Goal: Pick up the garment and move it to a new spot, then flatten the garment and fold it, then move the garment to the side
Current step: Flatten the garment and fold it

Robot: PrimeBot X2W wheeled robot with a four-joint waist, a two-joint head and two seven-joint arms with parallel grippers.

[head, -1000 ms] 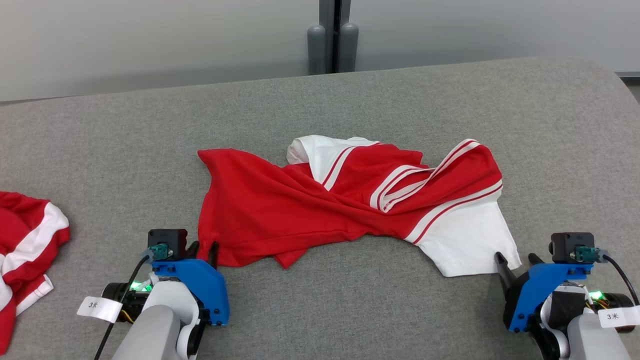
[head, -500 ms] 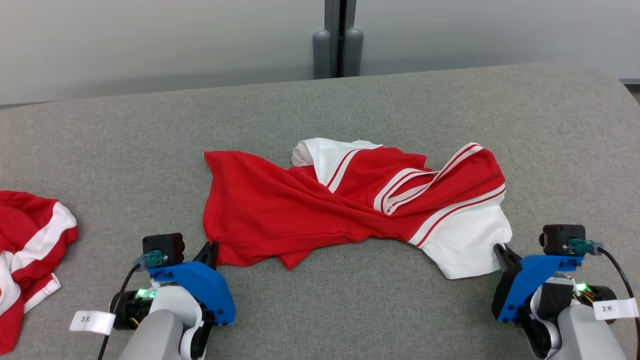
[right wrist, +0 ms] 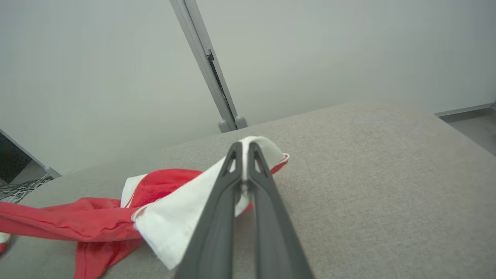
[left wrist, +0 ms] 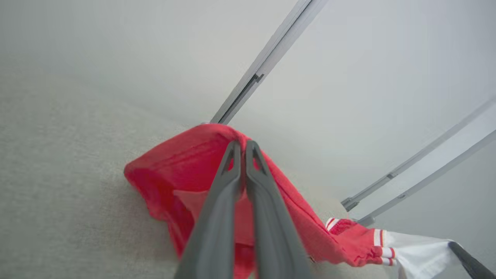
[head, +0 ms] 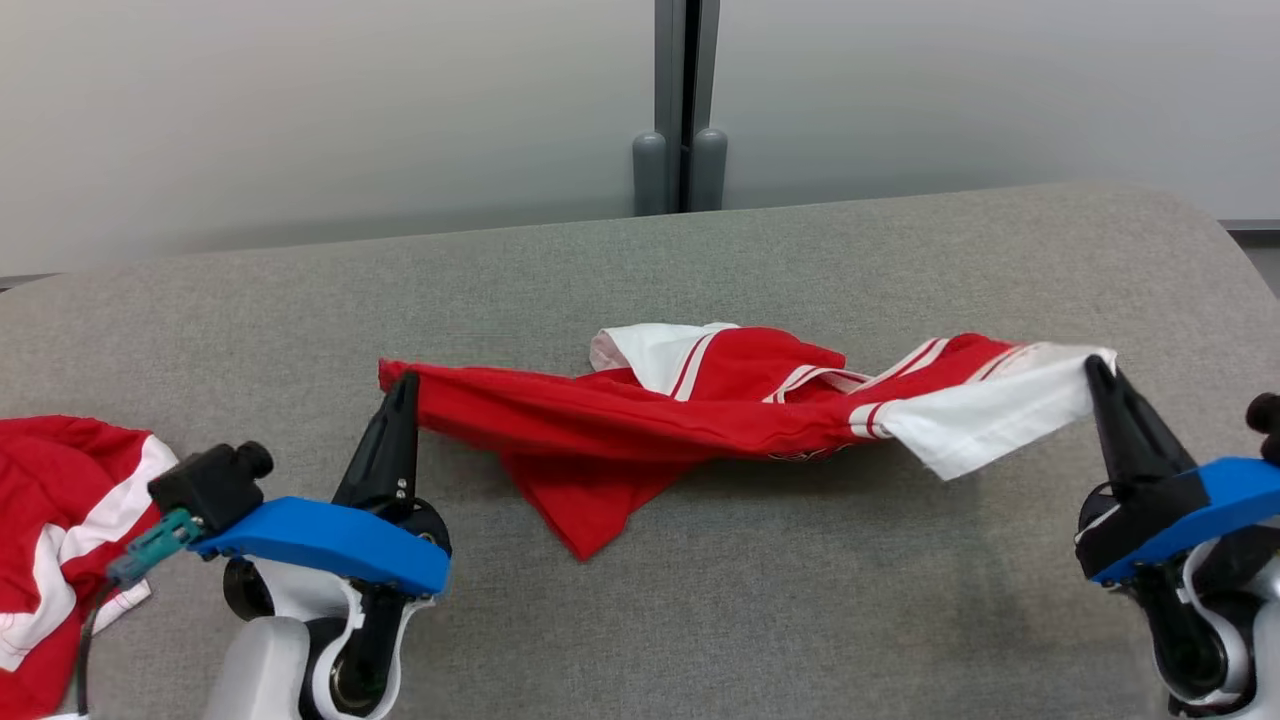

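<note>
Open grey surface [head: 800, 620] near & far side of garment [head: 700, 410]; 2nd red/white garment [head: 60, 500] heaped far left.

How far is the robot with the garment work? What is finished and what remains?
Done: the grasp. The left gripper is shut on the red end of the garment, the right gripper on its white end. In hand: the pick-up; the garment hangs stretched between them, a red corner apparently touching the table. Left: carrying it to a new spot, flattening, folding, moving it aside.
</note>
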